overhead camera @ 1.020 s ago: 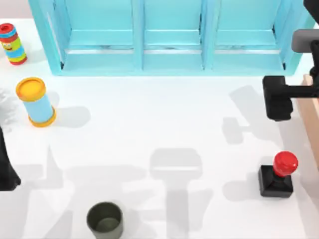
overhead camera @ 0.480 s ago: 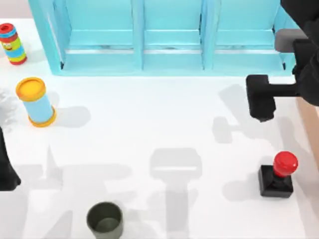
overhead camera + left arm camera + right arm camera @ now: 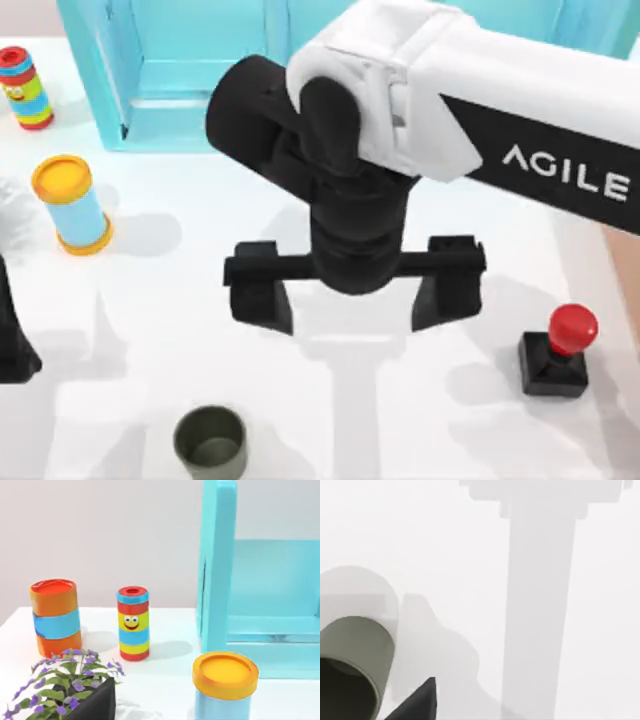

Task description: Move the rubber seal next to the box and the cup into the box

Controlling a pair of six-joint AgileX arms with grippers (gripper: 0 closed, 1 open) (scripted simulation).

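Since half a second ago the right arm has swung from the table's right edge in toward the middle, and its right gripper (image 3: 355, 295) now hangs over the table's centre with its two black fingers (image 3: 258, 292) spread wide and nothing between them. The cup (image 3: 211, 442), dark olive-green, stands upright near the table's front edge, left of centre and apart from that gripper; in the right wrist view the cup (image 3: 351, 666) shows its open mouth, with a black fingertip (image 3: 417, 702) near it. The rubber seal (image 3: 557, 350), black block with a red knob, sits at the right, near the box (image 3: 622, 245), whose tan wall shows at the table's right edge. The left arm (image 3: 14, 335) is parked at the table's left edge. Behind stands the turquoise shelf cabinet (image 3: 160, 95), with the blue cylinder (image 3: 72, 205) and the striped toy (image 3: 25, 87) at the left. The left wrist view adds an orange cylinder (image 3: 55, 617) and a potted plant (image 3: 70, 687).
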